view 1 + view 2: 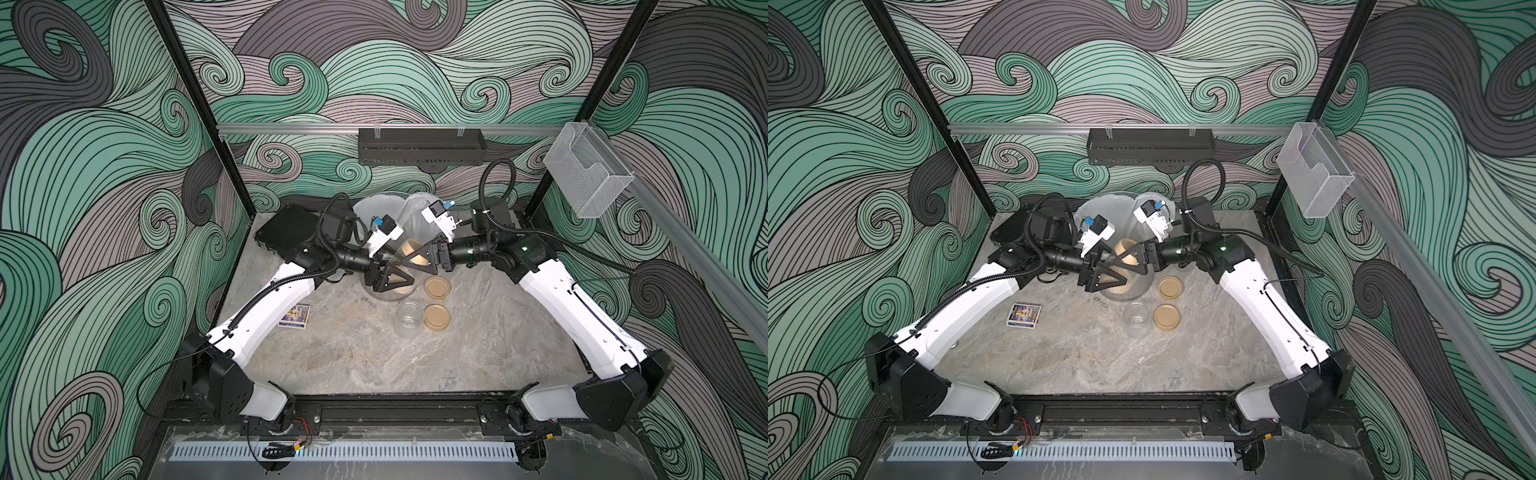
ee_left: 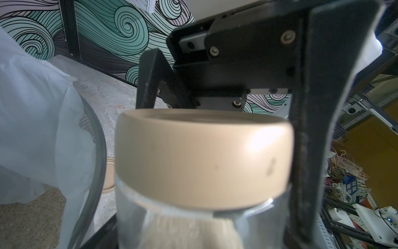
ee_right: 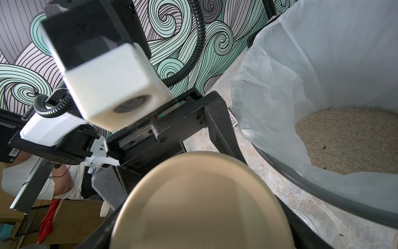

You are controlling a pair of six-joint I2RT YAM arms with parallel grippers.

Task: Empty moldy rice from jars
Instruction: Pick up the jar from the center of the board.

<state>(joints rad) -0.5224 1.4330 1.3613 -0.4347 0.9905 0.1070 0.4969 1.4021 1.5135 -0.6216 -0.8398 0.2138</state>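
My right gripper point(image 1: 409, 257) stands wide, clamped across the tan lid point(image 2: 202, 159). The left gripper point(image 1: 398, 286) grips the jar point(image 2: 254, 222), which is tilted, lid end toward the lined wastebasket point(image 3: 280, 86).

A small printed box point(image 1: 294, 316) is seen lying on the marbled surface point(image 1: 353, 357); a black rack point(image 1: 422, 146) is hung on the rear rail point(image 1: 291, 128).

**Robot laboratory cell**

A marble-patterned desk point(image 1: 353, 357) is enclosed by wave-printed panels point(image 1: 104, 166) set in black frame posts point(image 1: 195, 104) and an aluminium rail point(image 1: 291, 128). A left arm point(image 1: 266, 307) and right arm point(image 1: 577, 311) are mounted on a base rail point(image 1: 399, 409). Beyond the enclosure, metal shelving point(image 2: 374, 114), tangled cables point(image 2: 344, 168) and cardboard boxes point(image 3: 71, 217) are seen.
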